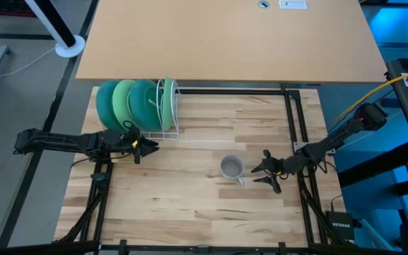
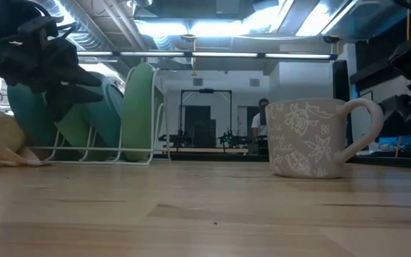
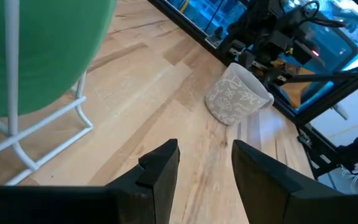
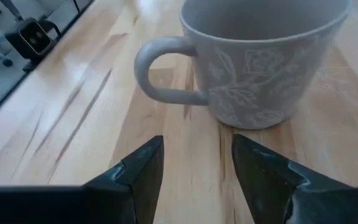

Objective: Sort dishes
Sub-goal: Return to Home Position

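Mug (image 1: 231, 167) standing upright mid-table (image 1: 190, 212), plates (image 1: 128, 103) sitting on edge in the rack (image 1: 169, 108).
The mug's handle is angling toward the right arm's side; the right gripper (image 1: 262, 171) is hovering just beside it, fingers apart. The left gripper (image 1: 146, 148) is hanging near the rack, fingers apart.

Mug (image 4: 260, 74) rim cut off, right wrist view; left gripper (image 2: 84, 89) hides pt of plates (image 2: 140, 107)
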You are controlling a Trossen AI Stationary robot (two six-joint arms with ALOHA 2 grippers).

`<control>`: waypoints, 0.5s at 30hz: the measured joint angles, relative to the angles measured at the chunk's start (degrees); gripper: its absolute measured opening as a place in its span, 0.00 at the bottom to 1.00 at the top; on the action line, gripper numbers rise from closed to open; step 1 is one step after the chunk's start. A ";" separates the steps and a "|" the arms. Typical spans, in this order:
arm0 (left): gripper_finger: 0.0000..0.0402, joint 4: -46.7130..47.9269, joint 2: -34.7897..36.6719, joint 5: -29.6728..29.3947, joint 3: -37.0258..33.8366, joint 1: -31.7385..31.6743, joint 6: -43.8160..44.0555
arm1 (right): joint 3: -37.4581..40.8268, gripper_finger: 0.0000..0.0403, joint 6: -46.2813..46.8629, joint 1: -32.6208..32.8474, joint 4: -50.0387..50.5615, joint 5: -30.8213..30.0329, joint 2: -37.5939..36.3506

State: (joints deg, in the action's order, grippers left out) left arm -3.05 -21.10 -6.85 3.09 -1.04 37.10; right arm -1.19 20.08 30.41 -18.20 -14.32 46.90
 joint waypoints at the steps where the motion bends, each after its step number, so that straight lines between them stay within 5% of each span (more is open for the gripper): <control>1: 0.36 0.05 0.00 0.01 0.00 0.00 0.00 | 0.48 0.48 0.00 0.00 -0.63 0.04 -0.23; 15: 0.36 8.85 -0.05 0.09 0.12 0.00 0.00 | 0.58 0.48 -5.61 -0.02 -0.91 6.92 -12.99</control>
State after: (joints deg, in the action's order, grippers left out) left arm 5.81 -21.15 -6.76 3.22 -1.04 37.10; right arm -0.60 14.46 30.39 -19.11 -7.40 33.91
